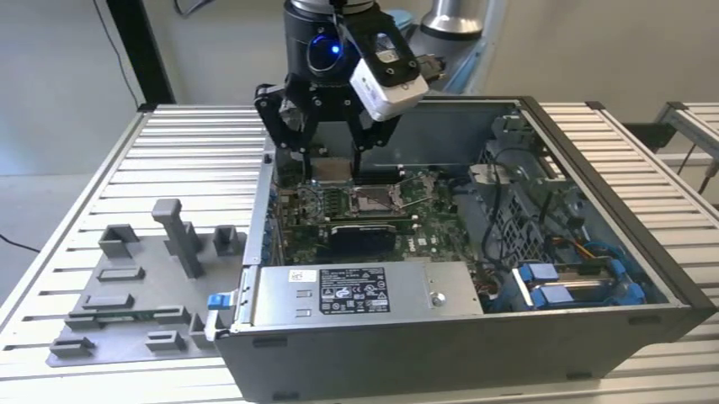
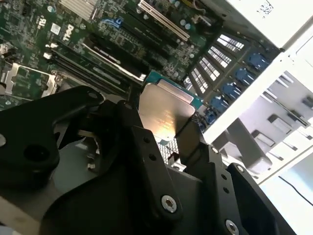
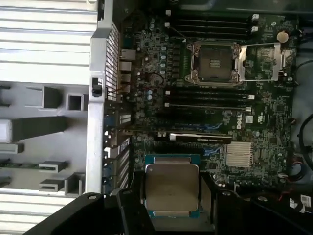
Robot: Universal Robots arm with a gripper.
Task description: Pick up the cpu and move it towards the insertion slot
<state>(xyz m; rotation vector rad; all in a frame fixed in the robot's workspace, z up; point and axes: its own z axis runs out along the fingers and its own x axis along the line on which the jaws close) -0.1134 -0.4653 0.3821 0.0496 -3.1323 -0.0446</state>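
The small thin square silvery-faced cpu (image 3: 172, 190) is held clamped between the black jaws of the gripper (image 1: 332, 171), edge-on grip on two opposite sides; in the first wrist view the metal face is seen with a green rim showing past it, and in the second wrist view the chip (image 2: 164, 115) is seen pinched between the two black fingers (image 2: 188, 137); in the exterior view the chip (image 1: 332, 171) is carried above the rear part of the open grey metal computer case (image 1: 629, 244), over the green motherboard (image 1: 433, 240) but not yet over the square silver metal-framed insertion slot (image 1: 371, 199); the slot is near, just toward the exterior view's right and lower in that view; in the first wrist view the slot (image 3: 213, 62) is seen with its frame swung open and tan centre exposed, well apart from the chip; judged step: transport toward the slot, mid-way; to be done well, the chip should be kept level and the grip kept firm since only thin edges are held; travel should be kept high enough to clear the black memory slots (image 3: 208, 95) and the opened load plate (image 3: 261, 61); chip edges should be squared with the slot frame before any descent; the grey plastic fixture plate (image 1: 124, 290) outside the case is left behind, no chip seen on it
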